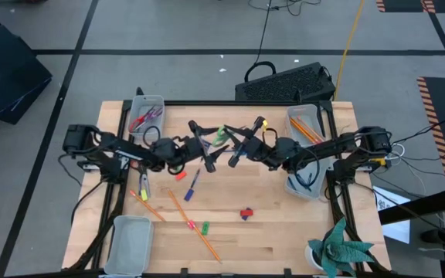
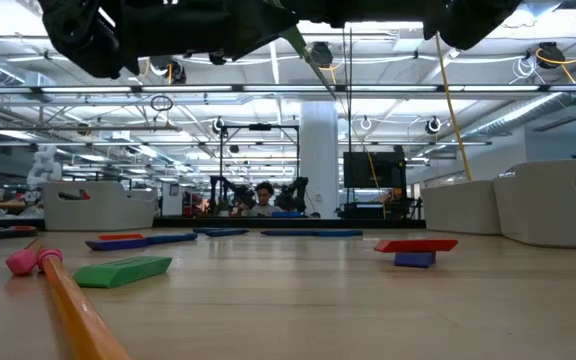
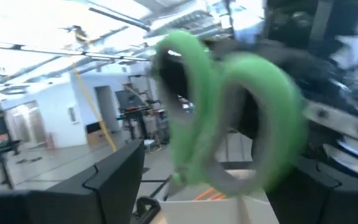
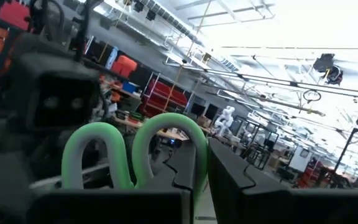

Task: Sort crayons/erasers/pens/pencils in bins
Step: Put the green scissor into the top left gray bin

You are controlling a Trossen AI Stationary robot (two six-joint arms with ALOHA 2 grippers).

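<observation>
Scissors (image 1: 220, 137) with green loop handles hang above mid-table from overhead, both grippers meeting there – left gripper (image 1: 205, 147) and right gripper (image 1: 238, 148); which one clamps them I cannot tell. Pencils (image 1: 195, 226), a pen (image 1: 191, 185) and erasers (image 1: 246, 213) lie on the wood nearer, bins (image 1: 147, 113) at the corners. Low down, a green eraser (image 2: 123, 270) lies beside a pencil (image 2: 73, 310). Each wrist view shows the green loops (image 3: 229, 124) close up. A handover likely wants one firm hold before the other lets go – open room lies nearer.
</observation>
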